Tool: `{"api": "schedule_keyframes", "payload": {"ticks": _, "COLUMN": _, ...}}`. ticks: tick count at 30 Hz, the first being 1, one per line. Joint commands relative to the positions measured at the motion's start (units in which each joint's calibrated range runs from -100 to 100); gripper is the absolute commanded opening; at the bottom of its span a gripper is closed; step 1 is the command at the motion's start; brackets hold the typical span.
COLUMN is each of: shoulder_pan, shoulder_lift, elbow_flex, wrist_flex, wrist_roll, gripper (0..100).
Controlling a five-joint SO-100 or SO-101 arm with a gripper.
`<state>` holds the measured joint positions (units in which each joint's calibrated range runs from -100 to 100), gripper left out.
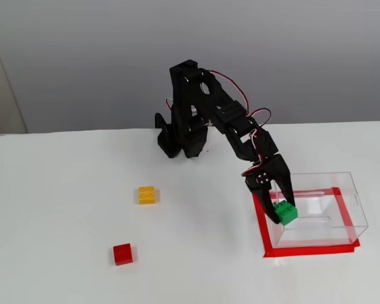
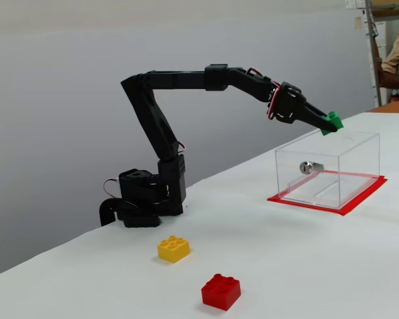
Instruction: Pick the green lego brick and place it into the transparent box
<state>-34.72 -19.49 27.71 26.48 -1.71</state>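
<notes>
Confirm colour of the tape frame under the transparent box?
Red tape frame, clearest in this fixed view.

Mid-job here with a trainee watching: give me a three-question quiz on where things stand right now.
1. True or false: the green lego brick already rests on the floor of the transparent box.
2. Which brick lies nearer the arm's base in both fixed views? A) the red brick B) the yellow brick
3. Fill in: the tool is shut on the ____ brick.

Key
1. False. In the side-on fixed view the brick sits in the tool above the box's top edge.
2. B. The yellow brick sits closer to the base; the red one lies farther out.
3. Green. The fingers clamp it, roughly over the box's near-arm wall.
</notes>
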Motion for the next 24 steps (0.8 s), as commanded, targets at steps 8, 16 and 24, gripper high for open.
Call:
{"api": "schedule_keyframes", "payload": {"ticks": 8, "shoulder_pan": -12.56, "shoulder_lift": -2.02, "elbow_flex": -0.77, "wrist_flex": -0.89, "wrist_roll": 0.14, "gripper": 3}}
{"api": "schedule_keyframes", "payload": {"ticks": 16, "shoulder_pan": -18.55, "shoulder_lift": 0.61, "elbow_flex": -3.48, "wrist_flex": -0.89, "wrist_roll": 0.14, "gripper": 3}}
{"api": "schedule_keyframes", "payload": {"ticks": 24, "shoulder_pan": -20.4, "shoulder_lift": 7.4, "elbow_flex": -8.46, "wrist_flex": -0.8, "wrist_roll": 0.14, "gripper": 3}}
